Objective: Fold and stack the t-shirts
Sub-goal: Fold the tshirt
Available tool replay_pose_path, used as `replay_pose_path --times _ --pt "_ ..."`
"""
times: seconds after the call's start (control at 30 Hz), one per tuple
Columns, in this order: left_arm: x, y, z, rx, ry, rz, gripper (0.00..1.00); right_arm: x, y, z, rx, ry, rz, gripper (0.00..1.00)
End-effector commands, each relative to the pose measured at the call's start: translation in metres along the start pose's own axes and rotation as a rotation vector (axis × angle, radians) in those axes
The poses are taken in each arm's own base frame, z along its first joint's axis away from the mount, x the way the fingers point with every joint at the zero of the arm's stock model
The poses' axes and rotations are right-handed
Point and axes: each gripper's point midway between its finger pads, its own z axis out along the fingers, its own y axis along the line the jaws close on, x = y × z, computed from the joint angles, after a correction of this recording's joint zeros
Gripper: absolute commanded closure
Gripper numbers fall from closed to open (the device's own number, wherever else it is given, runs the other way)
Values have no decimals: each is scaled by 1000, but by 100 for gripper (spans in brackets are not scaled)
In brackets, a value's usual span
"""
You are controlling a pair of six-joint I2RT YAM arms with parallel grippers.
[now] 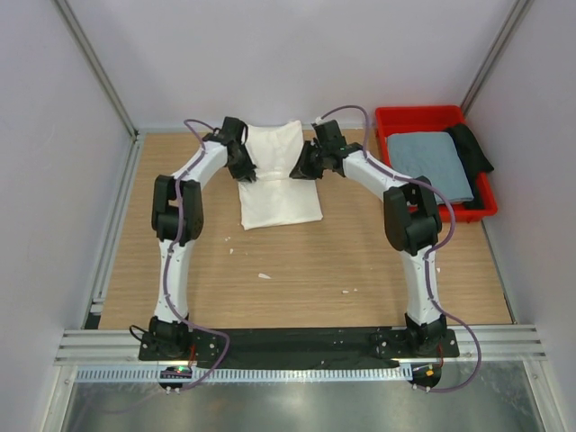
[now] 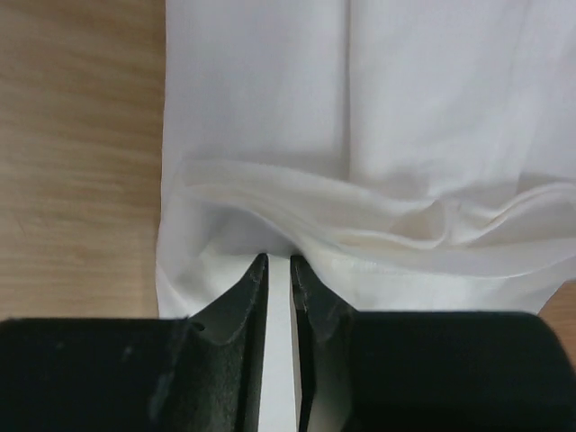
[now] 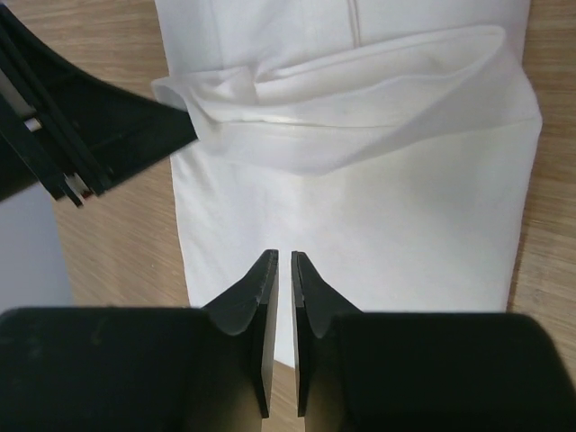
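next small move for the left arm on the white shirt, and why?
Probably move out to the shirt's left edge and grasp it there. The left gripper is empty beside a raised, rumpled fold of the white t-shirt, so the fold is unfinished.

White arms (image 1: 175, 261), black joints, purple cables

Both grippers crowd the white t-shirt (image 1: 277, 180) from either side, bare wooden table (image 1: 297, 279) open behind them toward the bases, the red bin (image 1: 430, 117) blocking beyond the right gripper (image 1: 308, 166)
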Motion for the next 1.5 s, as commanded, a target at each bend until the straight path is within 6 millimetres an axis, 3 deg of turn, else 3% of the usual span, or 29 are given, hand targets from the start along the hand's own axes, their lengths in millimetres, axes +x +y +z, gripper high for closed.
replay_pose_path --times 0.0,0.07,0.1,0.2,0.27,0.3,0.33,0.43,0.47,0.53,0.57,0.63,0.83,1.0,1.13,1.27,1.43,1.47 --pt "-45 -7 -6 54 -80 -23 83 -6 11 -8 -41 -15 -30 83" --pt "-56 -7 1 65 -89 -41 82 -5 11 -5 -43 -10 -24 82" --pt "-73 -21 -10 118 -122 -40 82 -5 10 -3 -44 -6 -22 82" --pt "-89 -31 -24 158 -153 -72 81 -4 7 3 -41 1 -23 80" --pt "-90 -33 -33 164 -162 -86 79 -2 6 12 -49 18 -27 79" --pt "-94 -38 -52 183 -182 -86 79 -1 4 16 -50 26 -25 79" --pt "-78 -29 -45 159 -141 -96 79 2 0 24 -48 41 -18 79" --pt "-68 -36 -70 206 -167 -97 78 -6 5 32 -79 28 -15 78" --pt "-44 -24 -57 192 -106 -109 78 -10 9 37 -105 22 -9 78" --pt "-41 -31 -62 252 -126 -124 79 -17 8 42 -120 14 7 76" --pt "-25 -27 -52 265 -80 -135 79 -22 8 45 -136 11 21 76" --pt "-21 -26 -42 275 -70 -137 80 -31 0 47 -143 4 48 76" --pt "-28 -5 -8 235 -47 -204 81 -47 -36 51 -156 -2 144 73" --pt "-29 18 10 174 -16 -220 82 -48 -63 60 -212 23 280 69" --pt "-28 23 13 159 5 -196 82 -41 -79 75 -263 98 456 68" --pt "-34 15 -4 184 -11 -179 81 -59 -62 62 -309 65 418 69" --pt "-46 -6 -50 248 -46 -172 75 -86 -44 30 -329 16 356 75" --pt "-40 -8 -55 264 -27 -174 74 -89 -40 22 -307 23 345 75"
